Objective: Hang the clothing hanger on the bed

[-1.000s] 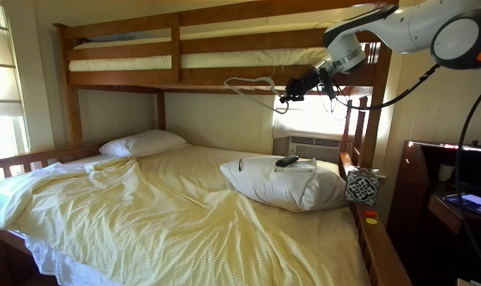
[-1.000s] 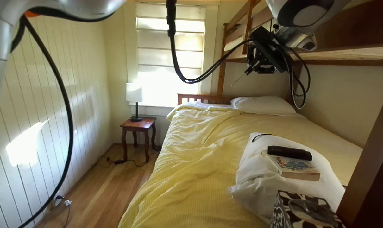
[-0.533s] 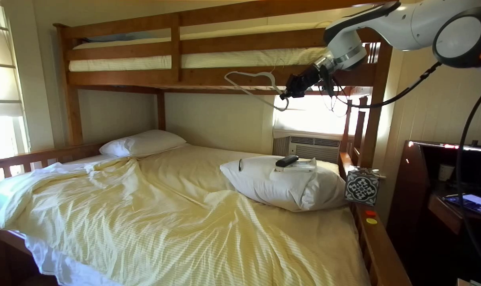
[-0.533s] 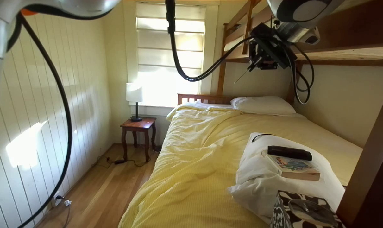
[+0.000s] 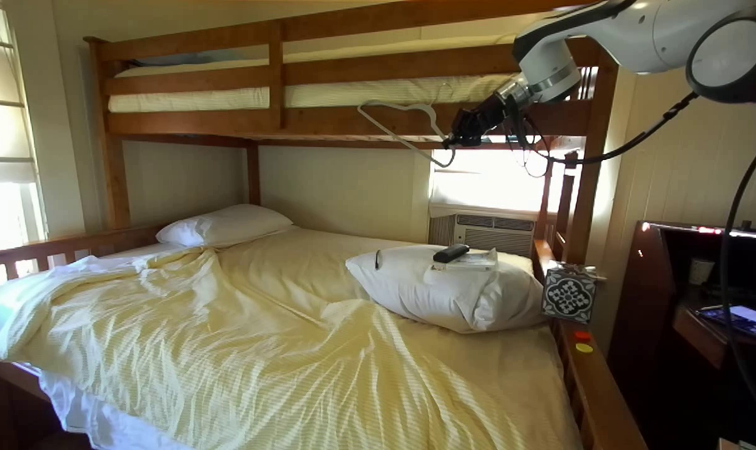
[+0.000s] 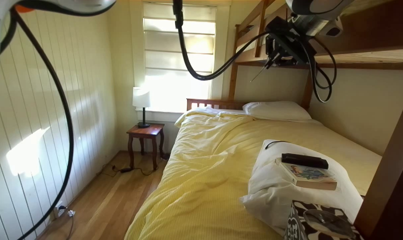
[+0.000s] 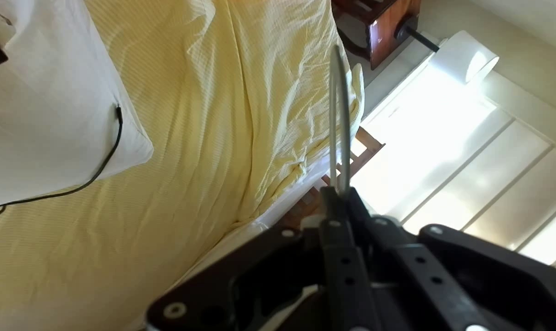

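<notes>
1. Because the hand [image 7: 340, 197] has risen during the last second, the clothing hanger [image 7: 345, 124] has come up together with it; in an exterior view it is now higher and a little more to the right of that picture.

2. The hand is closed narrowly upon one end of the hanger, and the wrist view shows the bar coming out directly from the grip.

3. The hanger is in the air, in front of the upper bunk of the bunk bed [image 5: 275, 75], and it is tilted, with the held end lower.

4. Its hook [image 5: 445, 85], thin and faint, appears now against the pale mattress [image 5: 365, 92], whereas one second ago it appeared mostly against the bottom rail [image 5: 328, 120].

5. For the task, I judge this to be the lifting step: the hook is being brought to a height where a rail could receive it. How far it stands from the rail in depth, I cannot tell.

6. Next, probably, the hook must pass over a rail before the hand lets go. Since the grip is at one end, the hanger may turn and miss.
</notes>
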{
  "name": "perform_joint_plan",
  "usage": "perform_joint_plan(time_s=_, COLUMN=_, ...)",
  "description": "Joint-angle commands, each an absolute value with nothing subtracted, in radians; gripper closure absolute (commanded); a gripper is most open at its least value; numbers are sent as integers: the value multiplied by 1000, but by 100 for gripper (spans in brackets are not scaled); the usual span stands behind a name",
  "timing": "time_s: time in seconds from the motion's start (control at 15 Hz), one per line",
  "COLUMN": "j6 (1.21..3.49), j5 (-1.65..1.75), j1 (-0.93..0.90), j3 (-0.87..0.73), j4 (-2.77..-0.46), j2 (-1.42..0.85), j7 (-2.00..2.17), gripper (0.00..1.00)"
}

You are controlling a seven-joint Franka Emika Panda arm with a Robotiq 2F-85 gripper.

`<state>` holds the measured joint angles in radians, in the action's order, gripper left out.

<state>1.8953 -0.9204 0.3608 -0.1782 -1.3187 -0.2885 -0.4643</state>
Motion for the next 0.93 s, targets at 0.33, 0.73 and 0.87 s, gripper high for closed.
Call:
perform_joint_plan(time_s=0.33, j6=1906, j5=-973, j1=383, j3=-187, j4=-1318, j2=-299, j7=-368, gripper=99)
perform_joint_plan(time_s=0.73, j6=1824, j5=-905, j1=384, j3=-191, j4=-1296, j2=-325, j7=-278, gripper=99)
perform_joint_plan(time_s=0.87, j6=1807, j5=-895, j1=380, j3=-191, j4=-1298, j2=-330, j7=-256, gripper=99)
